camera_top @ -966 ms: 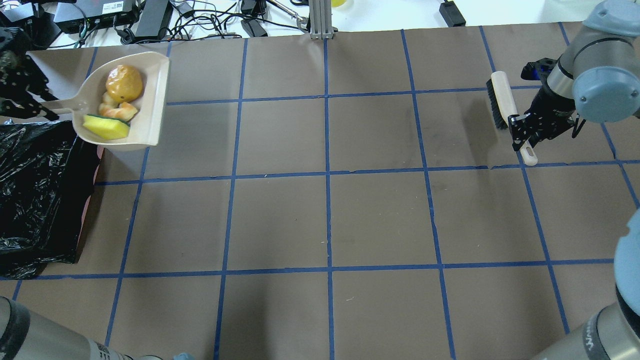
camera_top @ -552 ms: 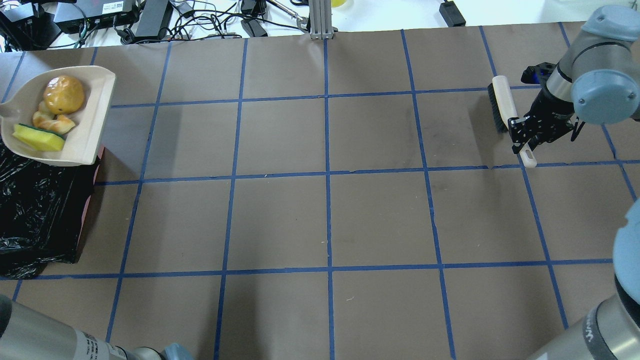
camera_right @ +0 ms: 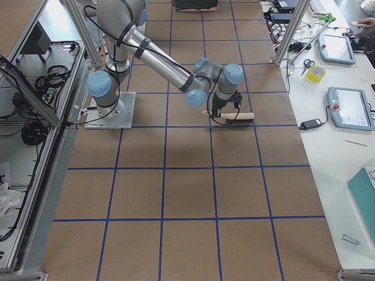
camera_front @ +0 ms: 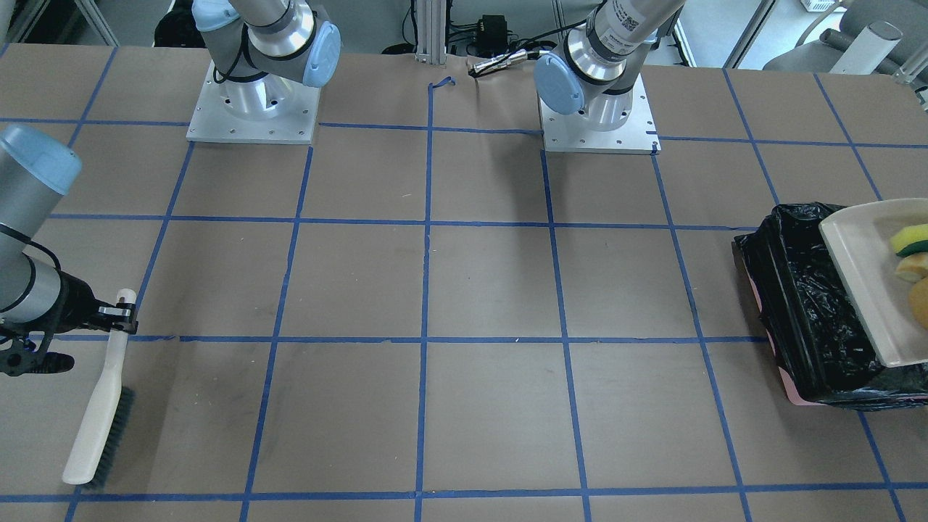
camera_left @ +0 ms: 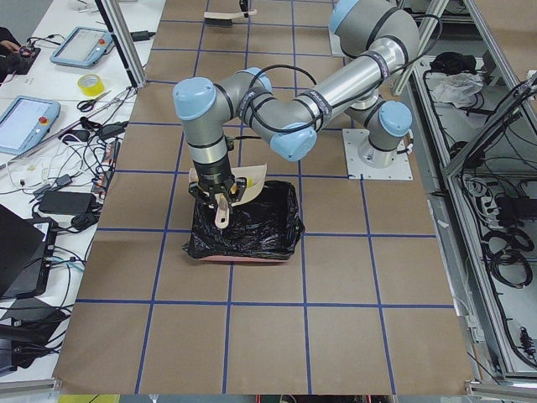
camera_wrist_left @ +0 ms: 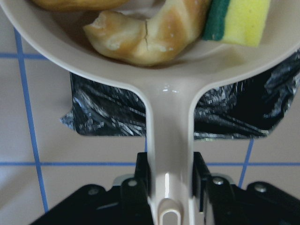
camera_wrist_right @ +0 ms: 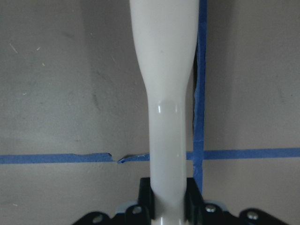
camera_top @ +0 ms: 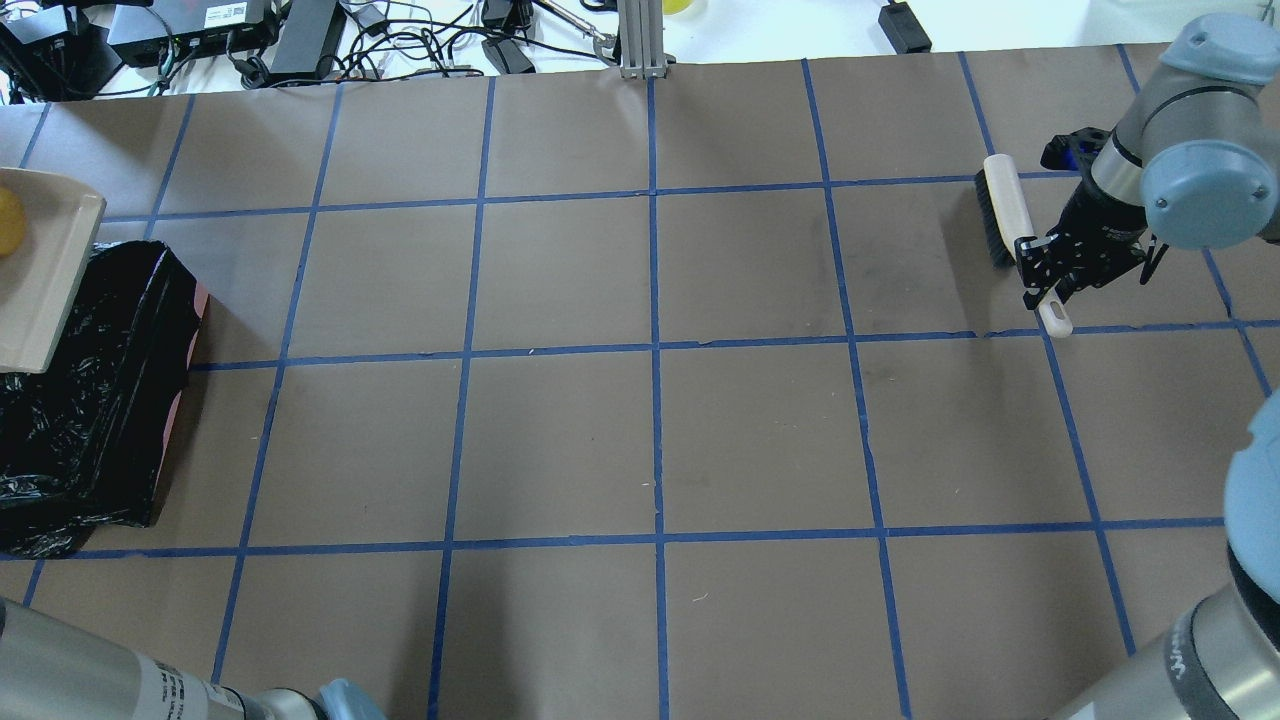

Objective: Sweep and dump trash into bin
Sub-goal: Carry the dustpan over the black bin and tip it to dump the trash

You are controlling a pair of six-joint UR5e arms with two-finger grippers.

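The beige dustpan hangs over the far end of the bin, a box lined with a black bag, at the table's left edge. My left gripper is shut on the dustpan handle. The trash lies in the pan: the golden-brown lump, the curved piece of browned bread and the yellow-green sponge. My right gripper is shut on the handle of a white brush, which is low over the table at the far right.
Cables and electronics and an aluminium post line the table's far edge. The two arm bases stand at the robot's side. Blue tape marks a grid on the brown table.
My left arm has carried the loaded dustpan to the left, from beside the bin to over it, so it is now mostly out of the overhead view. The right arm has barely moved.
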